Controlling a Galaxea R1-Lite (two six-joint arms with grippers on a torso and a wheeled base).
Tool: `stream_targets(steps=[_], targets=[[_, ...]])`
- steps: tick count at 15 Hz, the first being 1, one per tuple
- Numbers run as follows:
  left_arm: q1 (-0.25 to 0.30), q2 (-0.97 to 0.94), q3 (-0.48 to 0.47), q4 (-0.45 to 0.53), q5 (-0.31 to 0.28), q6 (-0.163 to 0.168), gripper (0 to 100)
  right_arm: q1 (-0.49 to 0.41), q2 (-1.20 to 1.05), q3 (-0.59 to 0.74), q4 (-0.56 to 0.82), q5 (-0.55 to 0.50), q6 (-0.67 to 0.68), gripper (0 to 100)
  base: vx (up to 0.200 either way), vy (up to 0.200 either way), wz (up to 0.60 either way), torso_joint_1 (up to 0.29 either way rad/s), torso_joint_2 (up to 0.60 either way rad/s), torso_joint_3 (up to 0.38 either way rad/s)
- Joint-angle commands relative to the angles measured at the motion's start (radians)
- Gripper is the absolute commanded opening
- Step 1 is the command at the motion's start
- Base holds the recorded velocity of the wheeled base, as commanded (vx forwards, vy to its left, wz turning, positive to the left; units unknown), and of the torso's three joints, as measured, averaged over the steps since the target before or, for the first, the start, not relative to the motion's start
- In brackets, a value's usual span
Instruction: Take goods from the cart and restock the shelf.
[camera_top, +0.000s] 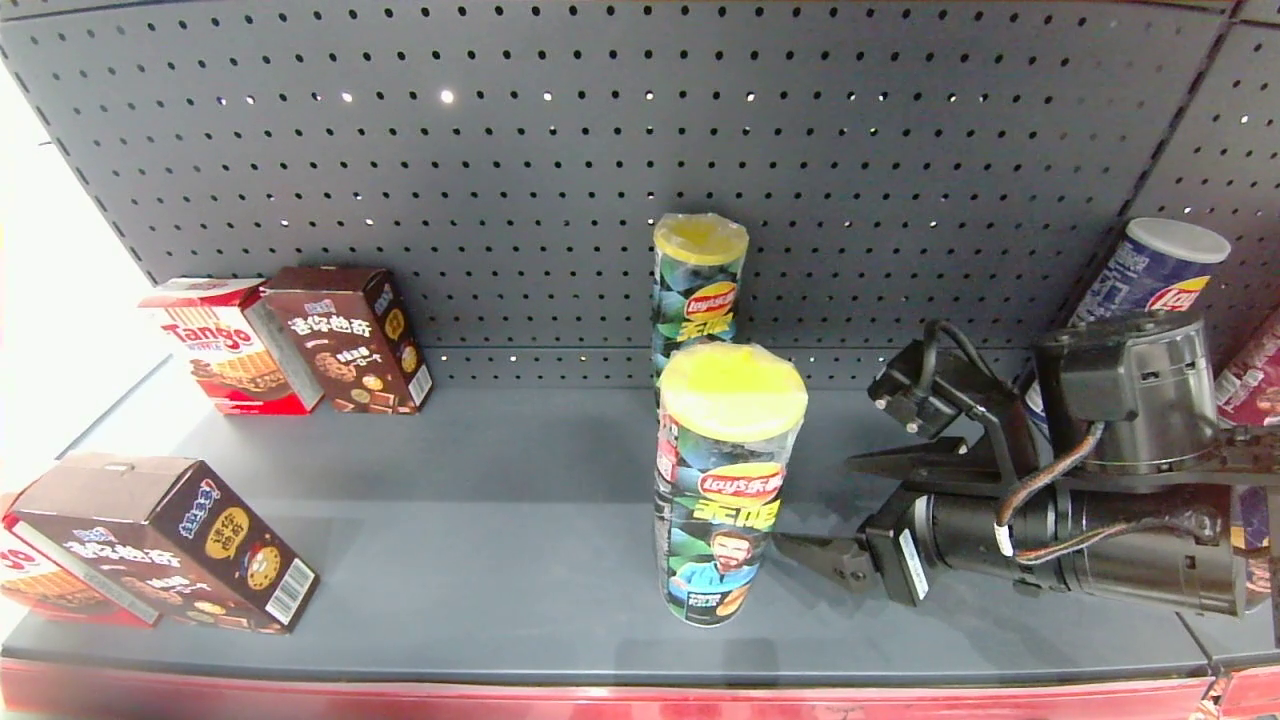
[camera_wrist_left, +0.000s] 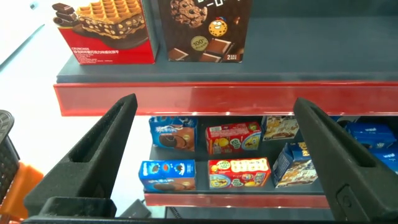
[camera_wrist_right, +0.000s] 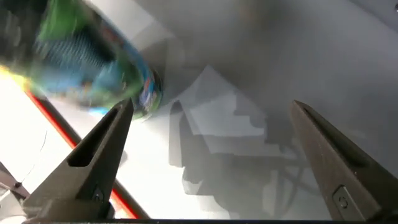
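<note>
So the right tool (camera_top: 815, 505) is spread wide with nothing in it, just beside the front chip can (camera_top: 728, 490), which stands upright near the front edge of the shelf (camera_top: 480, 520), about midway along. There's a second can (camera_top: 698, 285) right behind it by the back wall, cookie boxes (camera_top: 345, 340) at the left end, and the left tool (camera_wrist_left: 214, 102) is spread wide too

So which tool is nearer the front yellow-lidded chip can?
Right. The right tool is on the shelf, right beside the front chip can; the left tool is off the shelf, before its red front edge.
</note>
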Motion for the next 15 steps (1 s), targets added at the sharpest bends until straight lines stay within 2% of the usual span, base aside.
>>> stream_targets(steps=[1, 3, 8, 10, 13, 15], targets=[[0.000, 0.001, 0.000, 0.000, 0.000, 0.000, 100, -0.005, -0.035, 0.034, -0.001, 0.000, -0.001, 100, 0.000, 0.000, 0.00, 0.000, 0.00, 0.000], [0.000, 0.001, 0.000, 0.000, 0.000, 0.000, 100, -0.022, -0.081, 0.068, -0.008, -0.001, 0.002, 100, 0.000, 0.000, 0.00, 0.000, 0.00, 0.000], [0.000, 0.001, 0.000, 0.000, 0.000, 0.000, 100, -0.159, -0.284, 0.093, -0.027, 0.006, 0.036, 100, 0.000, 0.000, 0.00, 0.000, 0.00, 0.000], [0.000, 0.001, 0.000, 0.000, 0.000, 0.001, 100, -0.200, -0.432, 0.182, -0.025, 0.006, 0.073, 100, 0.000, 0.000, 0.00, 0.000, 0.00, 0.000], [0.000, 0.001, 0.000, 0.000, 0.000, 0.001, 100, -0.249, -0.770, 0.458, -0.017, -0.001, 0.081, 100, 0.000, 0.000, 0.00, 0.000, 0.00, 0.000], [0.000, 0.001, 0.000, 0.000, 0.000, 0.001, 100, -0.262, -0.917, 0.558, 0.002, 0.000, 0.079, 100, 0.000, 0.000, 0.00, 0.000, 0.00, 0.000]])
